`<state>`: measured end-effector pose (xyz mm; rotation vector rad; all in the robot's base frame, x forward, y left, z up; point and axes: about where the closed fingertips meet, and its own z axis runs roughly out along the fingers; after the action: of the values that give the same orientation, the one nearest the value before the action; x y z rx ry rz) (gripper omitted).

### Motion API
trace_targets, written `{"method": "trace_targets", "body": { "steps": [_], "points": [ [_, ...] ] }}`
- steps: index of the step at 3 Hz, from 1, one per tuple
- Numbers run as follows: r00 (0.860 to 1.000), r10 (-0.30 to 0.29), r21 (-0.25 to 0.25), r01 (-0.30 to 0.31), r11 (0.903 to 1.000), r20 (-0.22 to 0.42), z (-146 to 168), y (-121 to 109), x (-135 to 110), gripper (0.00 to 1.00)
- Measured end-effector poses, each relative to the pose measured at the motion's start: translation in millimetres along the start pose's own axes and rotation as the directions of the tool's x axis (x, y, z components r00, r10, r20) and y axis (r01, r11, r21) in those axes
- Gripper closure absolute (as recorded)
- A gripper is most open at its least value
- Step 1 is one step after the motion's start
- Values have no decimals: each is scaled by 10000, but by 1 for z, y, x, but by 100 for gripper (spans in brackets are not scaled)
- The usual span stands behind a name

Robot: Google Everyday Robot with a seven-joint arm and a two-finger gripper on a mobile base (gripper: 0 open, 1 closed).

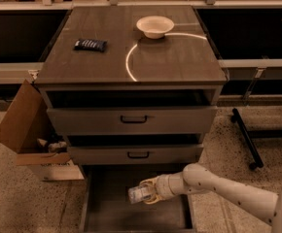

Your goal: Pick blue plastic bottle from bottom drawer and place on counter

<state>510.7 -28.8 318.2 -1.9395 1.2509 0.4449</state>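
While over drawer [107, 213], pincer [149, 194] round bottle [135, 194]

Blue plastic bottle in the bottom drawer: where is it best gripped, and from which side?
Mid-body, across the label. The blue plastic bottle lies sideways above the bottom drawer floor, so come from picture right, where the gripper sits, fingers closed round its width.

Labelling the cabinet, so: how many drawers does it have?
3, stacked: top drawer, middle drawer, and the bottom drawer, pulled out, where the gripper grips the bottle. None seems hidden.
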Motion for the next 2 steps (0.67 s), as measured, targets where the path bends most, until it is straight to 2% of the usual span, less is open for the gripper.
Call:
{"method": "trace_targets", "body": {
  "steps": [1,2],
  "points": [
    [9998,-175,128,176,9998,-47,-23,-6,-7,100],
    [9984,-544,203,547,9983,-117,-63,-21,-19,100]
  ]
}}
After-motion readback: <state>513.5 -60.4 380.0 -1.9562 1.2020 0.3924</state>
